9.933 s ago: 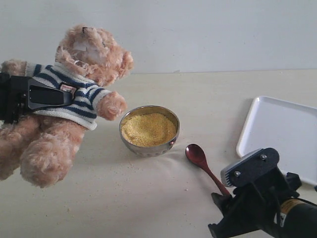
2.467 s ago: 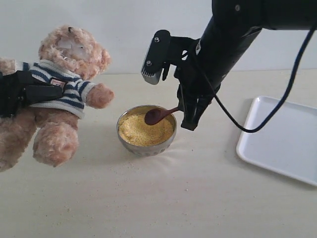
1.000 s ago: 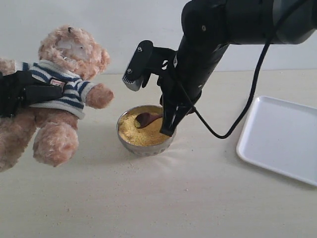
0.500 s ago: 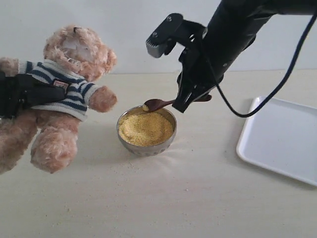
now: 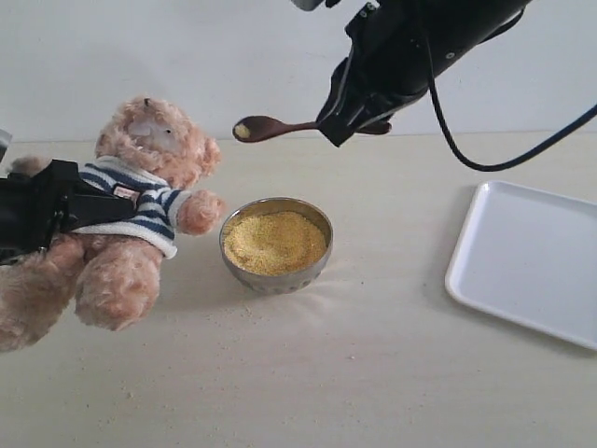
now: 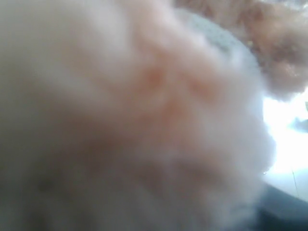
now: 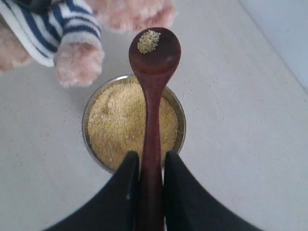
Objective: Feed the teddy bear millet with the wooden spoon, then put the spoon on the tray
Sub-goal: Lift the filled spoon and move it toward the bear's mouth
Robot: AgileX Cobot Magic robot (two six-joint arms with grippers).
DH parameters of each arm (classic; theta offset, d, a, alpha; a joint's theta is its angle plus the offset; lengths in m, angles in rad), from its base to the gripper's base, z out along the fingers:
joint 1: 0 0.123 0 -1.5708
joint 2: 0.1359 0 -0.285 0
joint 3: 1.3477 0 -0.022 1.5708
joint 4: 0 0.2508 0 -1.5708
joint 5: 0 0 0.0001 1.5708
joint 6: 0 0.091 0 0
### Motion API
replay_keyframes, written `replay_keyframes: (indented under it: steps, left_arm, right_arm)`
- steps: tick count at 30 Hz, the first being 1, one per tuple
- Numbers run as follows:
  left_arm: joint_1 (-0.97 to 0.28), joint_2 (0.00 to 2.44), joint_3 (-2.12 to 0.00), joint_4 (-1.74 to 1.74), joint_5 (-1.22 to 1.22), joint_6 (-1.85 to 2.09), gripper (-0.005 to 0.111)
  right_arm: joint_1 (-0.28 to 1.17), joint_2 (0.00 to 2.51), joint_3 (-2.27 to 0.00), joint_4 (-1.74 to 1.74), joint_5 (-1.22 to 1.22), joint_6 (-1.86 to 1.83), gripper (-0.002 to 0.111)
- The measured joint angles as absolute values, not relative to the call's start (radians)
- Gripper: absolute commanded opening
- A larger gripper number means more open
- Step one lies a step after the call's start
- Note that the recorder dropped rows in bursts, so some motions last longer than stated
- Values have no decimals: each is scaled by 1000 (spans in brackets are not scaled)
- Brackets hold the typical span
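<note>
Right gripper (image 5: 343, 129) is up high over the table (image 5: 373, 373), and its two black fingers (image 7: 127, 192) pinch the spoon (image 5: 280, 126) by the handle, one on each side. The spoon lies about level, scoop pointing at the bear (image 5: 140, 210), and there's a small heap of millet (image 7: 149, 41) sitting in the scoop. That scoop hangs in the air near the bear's head, about level with its face, with a gap between them.

Down below, the bowl (image 5: 277, 277) sits on the table, filled with yellow millet almost to the rim, just beside the bear's outstretched paw.

On the other side, the left gripper (image 5: 98, 207) is clamped round the bear's striped shirt, holding it tilted with its legs dangling. That arm's own camera gives only blurred fur, so the fingers can't be made out there.

The tray (image 5: 532, 261) lies flat over on the right, well apart from bowl and spoon.
</note>
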State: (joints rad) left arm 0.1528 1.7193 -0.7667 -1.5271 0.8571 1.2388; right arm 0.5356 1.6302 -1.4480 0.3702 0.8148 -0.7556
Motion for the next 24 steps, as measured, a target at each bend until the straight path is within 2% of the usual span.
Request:
replay_keyframes:
  steps: [7, 18, 24]
  left_arm:
    - [153, 1719, -767, -1514, 847, 1214, 5]
    - [153, 1719, -767, -1498, 893, 1186, 5]
    - [153, 1719, -767, -1498, 924, 1186, 5]
  right_arm:
    - [588, 1630, -1495, 458, 657, -788, 0]
    - [663, 1782, -1552, 516, 599, -788, 0]
    - [770, 1822, -1554, 278, 544, -727, 0]
